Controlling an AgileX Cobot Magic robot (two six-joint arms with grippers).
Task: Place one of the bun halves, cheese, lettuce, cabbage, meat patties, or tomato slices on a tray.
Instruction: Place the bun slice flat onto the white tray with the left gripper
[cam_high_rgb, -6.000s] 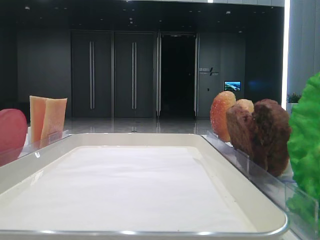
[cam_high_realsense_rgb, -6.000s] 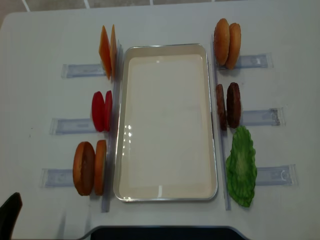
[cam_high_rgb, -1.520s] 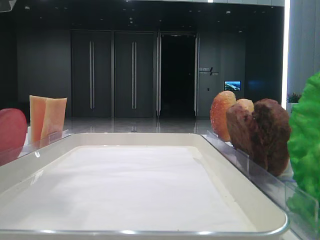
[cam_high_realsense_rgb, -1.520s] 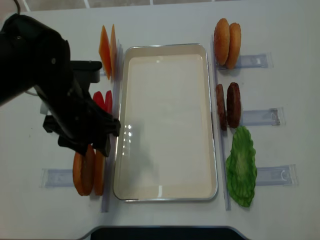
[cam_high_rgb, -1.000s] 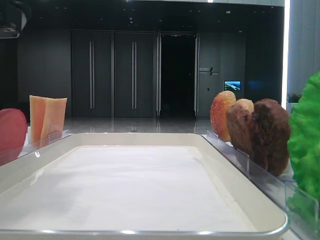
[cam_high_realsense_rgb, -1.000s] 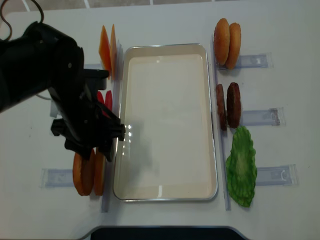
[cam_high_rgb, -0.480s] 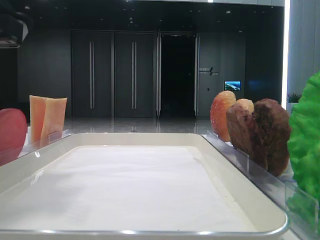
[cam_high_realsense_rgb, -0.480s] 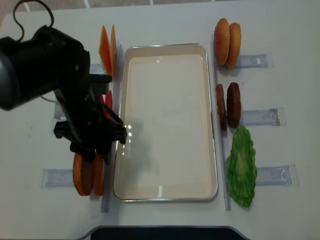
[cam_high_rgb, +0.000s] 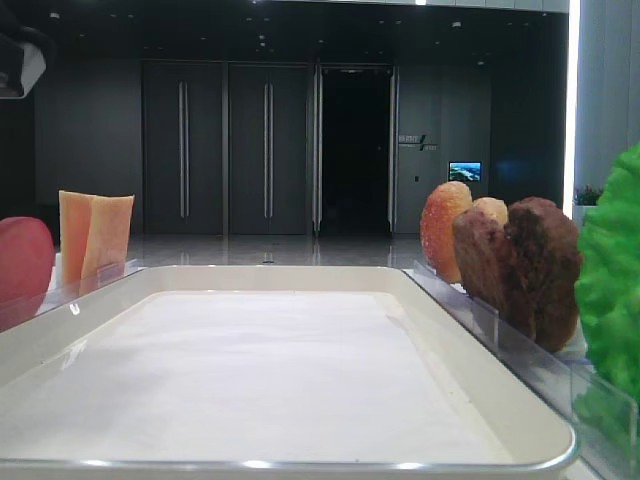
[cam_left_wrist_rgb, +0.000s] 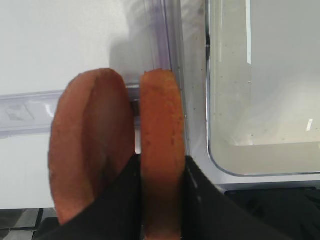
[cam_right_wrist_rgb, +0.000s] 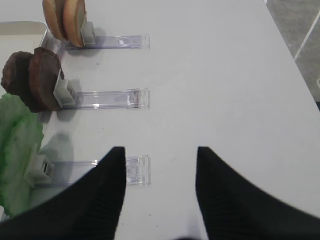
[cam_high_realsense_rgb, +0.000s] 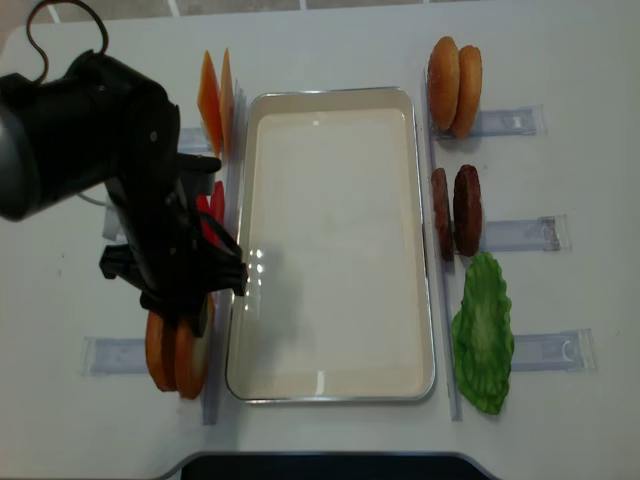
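My left gripper (cam_left_wrist_rgb: 161, 172) was clamped on the bun half (cam_left_wrist_rgb: 161, 150) nearest the tray (cam_left_wrist_rgb: 260, 172), which lay just beside it. Lifting straight up should free it without toppling the second bun (cam_left_wrist_rgb: 90, 145) touching its other side.

I see the cream-white tray (cam_high_realsense_rgb: 243, 300) with a glossy rim and bare, glossy inner surface; clear glossy plastic holder strips (cam_right_wrist_rgb: 107, 99); dark brown patties (cam_right_wrist_rgb: 35, 77), rough and crumbly; an orange-brown bun half (cam_left_wrist_rgb: 161, 150), finely grainy; matt black gripper fingers (cam_right_wrist_rgb: 107, 200).
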